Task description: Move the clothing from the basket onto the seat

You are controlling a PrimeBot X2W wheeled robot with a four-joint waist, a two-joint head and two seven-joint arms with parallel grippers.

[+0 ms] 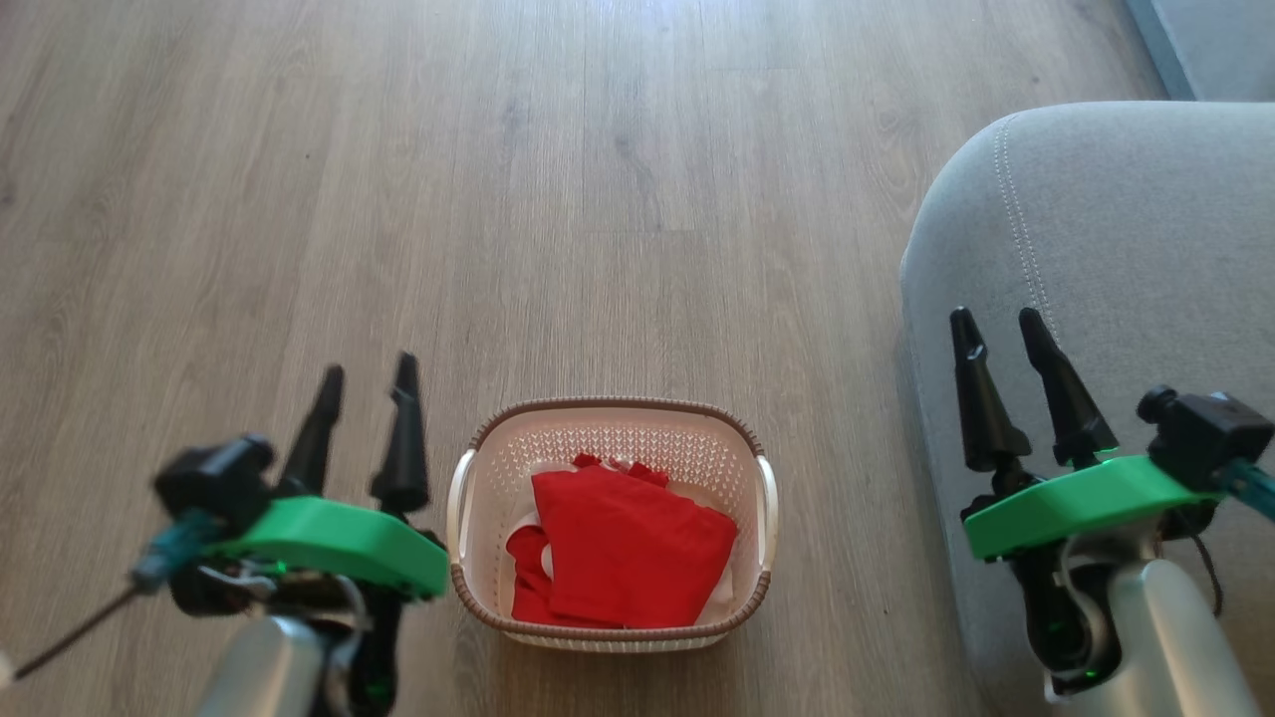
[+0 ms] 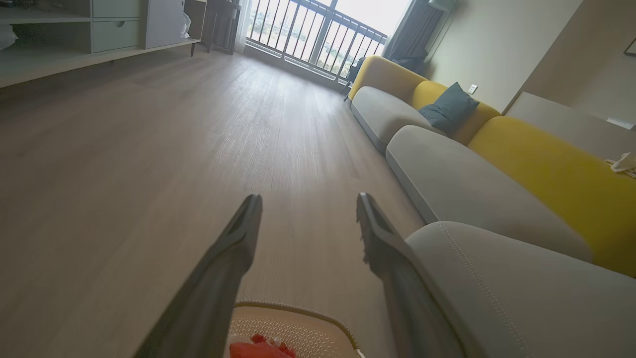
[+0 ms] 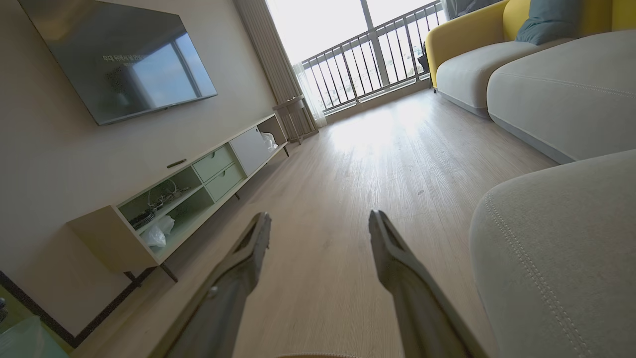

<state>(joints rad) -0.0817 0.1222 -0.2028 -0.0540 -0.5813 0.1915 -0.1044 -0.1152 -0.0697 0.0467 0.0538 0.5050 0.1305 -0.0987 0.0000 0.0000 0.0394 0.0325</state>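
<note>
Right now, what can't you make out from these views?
- Head view: how many pieces of clothing; the top red piece covers the rest.
- Head view: basket floor, hidden under the clothing; the white bits beside the red are too small to identify.
- Left wrist view: the bottom edge cuts off most of the basket.
- Head view: seat cut off by the right edge, its near part hidden behind the right gripper and arm.

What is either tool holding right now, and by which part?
Nothing is held. The left tool and the right tool are both open and empty. The clothing lies in the basket.
</note>
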